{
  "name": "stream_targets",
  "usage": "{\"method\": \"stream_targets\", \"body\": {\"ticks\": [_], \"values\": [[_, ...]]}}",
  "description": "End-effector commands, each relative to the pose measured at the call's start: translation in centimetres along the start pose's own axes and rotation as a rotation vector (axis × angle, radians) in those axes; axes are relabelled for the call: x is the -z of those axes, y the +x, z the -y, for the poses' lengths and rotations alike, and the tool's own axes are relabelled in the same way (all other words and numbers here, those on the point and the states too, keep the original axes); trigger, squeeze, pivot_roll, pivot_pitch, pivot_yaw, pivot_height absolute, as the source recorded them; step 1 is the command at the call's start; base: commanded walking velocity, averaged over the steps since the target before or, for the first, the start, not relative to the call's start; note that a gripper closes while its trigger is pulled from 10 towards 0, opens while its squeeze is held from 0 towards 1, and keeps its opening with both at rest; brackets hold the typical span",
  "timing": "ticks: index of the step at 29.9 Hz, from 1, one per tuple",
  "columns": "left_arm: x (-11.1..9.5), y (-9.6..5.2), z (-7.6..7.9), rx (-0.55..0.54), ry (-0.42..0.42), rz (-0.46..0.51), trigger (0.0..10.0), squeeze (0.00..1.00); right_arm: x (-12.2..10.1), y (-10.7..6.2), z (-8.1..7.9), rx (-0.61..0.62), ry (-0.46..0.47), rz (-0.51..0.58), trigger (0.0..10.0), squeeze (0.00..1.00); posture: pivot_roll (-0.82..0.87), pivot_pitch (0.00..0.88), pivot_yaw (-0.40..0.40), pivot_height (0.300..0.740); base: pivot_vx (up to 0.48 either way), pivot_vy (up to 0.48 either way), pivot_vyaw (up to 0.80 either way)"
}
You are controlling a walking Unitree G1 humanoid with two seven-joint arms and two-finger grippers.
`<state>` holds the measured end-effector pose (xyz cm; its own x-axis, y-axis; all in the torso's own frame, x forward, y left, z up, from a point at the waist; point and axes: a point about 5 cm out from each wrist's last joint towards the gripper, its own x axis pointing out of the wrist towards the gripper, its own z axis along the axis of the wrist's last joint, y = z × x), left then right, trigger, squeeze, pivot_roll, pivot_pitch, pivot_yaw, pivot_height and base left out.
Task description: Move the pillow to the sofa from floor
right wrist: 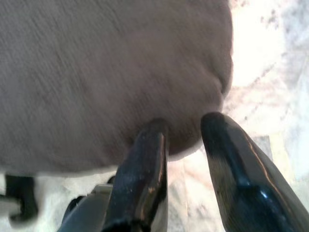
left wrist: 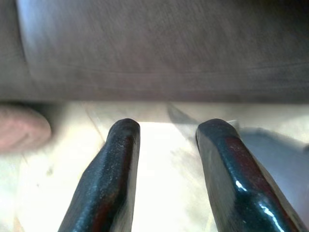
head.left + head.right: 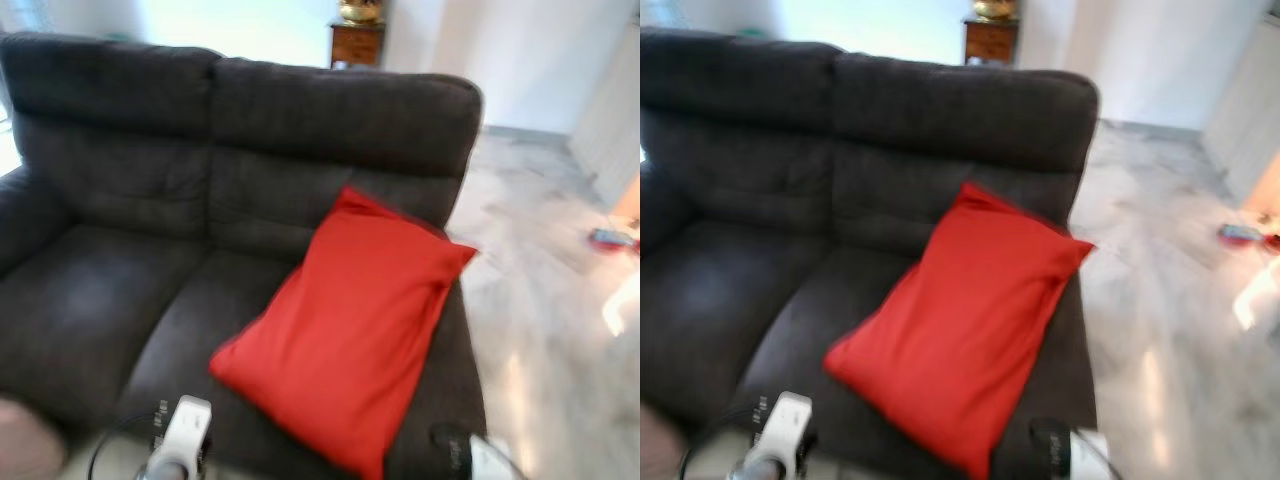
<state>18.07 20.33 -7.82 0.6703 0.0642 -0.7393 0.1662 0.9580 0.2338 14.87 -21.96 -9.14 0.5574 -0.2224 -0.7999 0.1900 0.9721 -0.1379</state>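
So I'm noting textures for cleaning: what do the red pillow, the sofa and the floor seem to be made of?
The red pillow looks like smooth matte woven cloth, creasing softly. The sofa seems dark grey suede-like or microfibre fabric, with a faint brushed nap; it could be another upholstery. The floor looks like polished pale veined stone or tile, reflecting light.

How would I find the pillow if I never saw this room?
Look for the big dark grey sofa with two seats. The pillow lies on the right-hand seat, its top corner leaning against the backrest. It is bright red, the one colourful thing on the sofa.
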Motion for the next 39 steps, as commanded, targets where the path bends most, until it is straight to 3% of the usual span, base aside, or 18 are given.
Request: {"method": "stream_targets", "body": {"ticks": [1, 24, 39], "values": [[-1.2, 0.3, -0.8, -0.024, 0.011, 0.04, 10.0, 0.0, -0.5, 0.1, -0.5, -0.016, -0.004, 0.011, 10.0, 0.0, 0.01, 0.0, -0.052, 0.74, -0.259, 0.0, 0.0], [-1.0, 0.3, -0.8, -0.026, 0.006, 0.03, 10.0, 0.0, 0.1, 0.0, -0.2, -0.021, 0.0, -0.016, 10.0, 0.0, 0.0, 0.0, -0.054, 0.74, -0.257, 0.0, 0.0], [-0.7, 0.2, -0.9, -0.056, -0.039, 0.01, 10.0, 0.0, 0.7, -0.1, 0.3, -0.018, 0.006, -0.047, 10.0, 0.0, 0.01, 0.0, -0.058, 0.74, 0.0, 0.0, 0.0]]}}
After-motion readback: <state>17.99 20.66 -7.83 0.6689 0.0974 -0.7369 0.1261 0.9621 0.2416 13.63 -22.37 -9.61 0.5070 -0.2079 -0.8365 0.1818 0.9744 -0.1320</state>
